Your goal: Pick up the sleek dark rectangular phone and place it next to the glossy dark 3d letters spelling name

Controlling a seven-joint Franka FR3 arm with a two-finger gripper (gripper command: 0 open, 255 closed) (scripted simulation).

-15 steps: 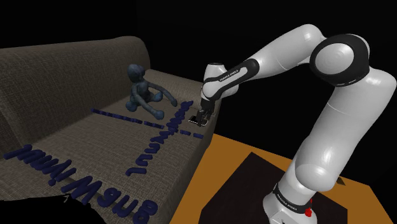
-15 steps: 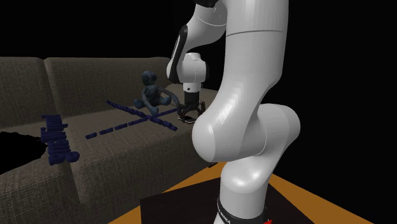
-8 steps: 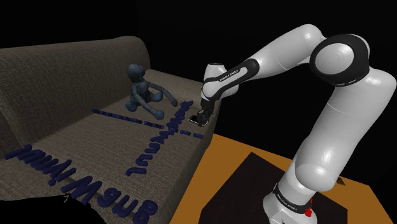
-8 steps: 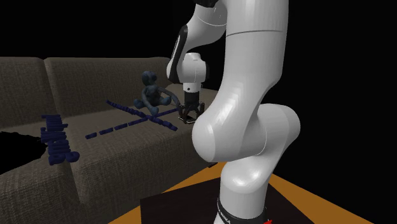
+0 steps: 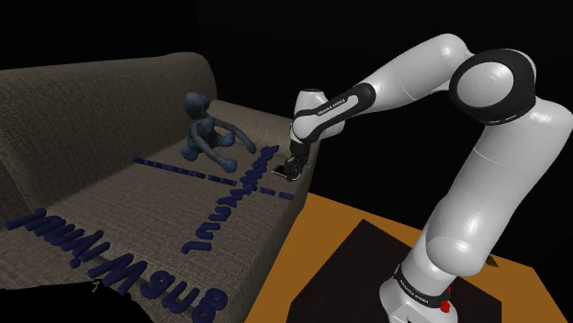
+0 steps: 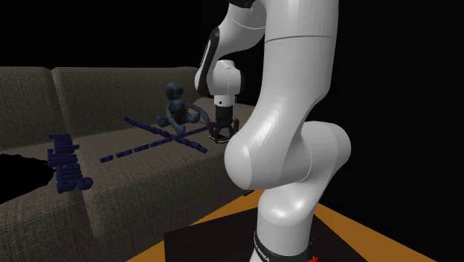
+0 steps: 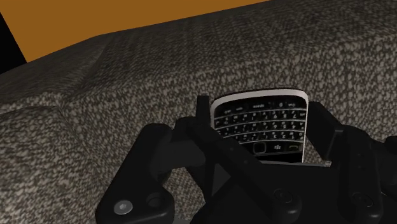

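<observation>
Lifting is the change: compared with a second ago, the white arm (image 5: 432, 83) has drawn its black gripper (image 5: 291, 169) slightly up from the sofa's front corner, and the phone (image 7: 261, 124) comes with it. Its fingers (image 7: 323, 130) are clamped on the phone's two side edges. The keypad faces the wrist camera and woven cushion shows beneath, so the pick looks done and the carry is what remains. A black area lies behind and above the gripper. The grey-brown fabric sofa (image 5: 110, 101) is the work surface, its seat stretching away from the gripper. An orange floor (image 5: 317, 243) lies below the gripper, with the black stand (image 5: 363, 266) on it. Bulky dark blue letters (image 5: 161, 286), probably the name though I cannot read them, lie well apart from the gripper, far along the seat's front edge. Another dark word (image 5: 55, 229) lies beyond those. Thin rows of dark lettering (image 5: 234, 197) cross the seat near the gripper. A small dark seated figure (image 5: 204, 128) sits past those rows, toward the backrest.
</observation>
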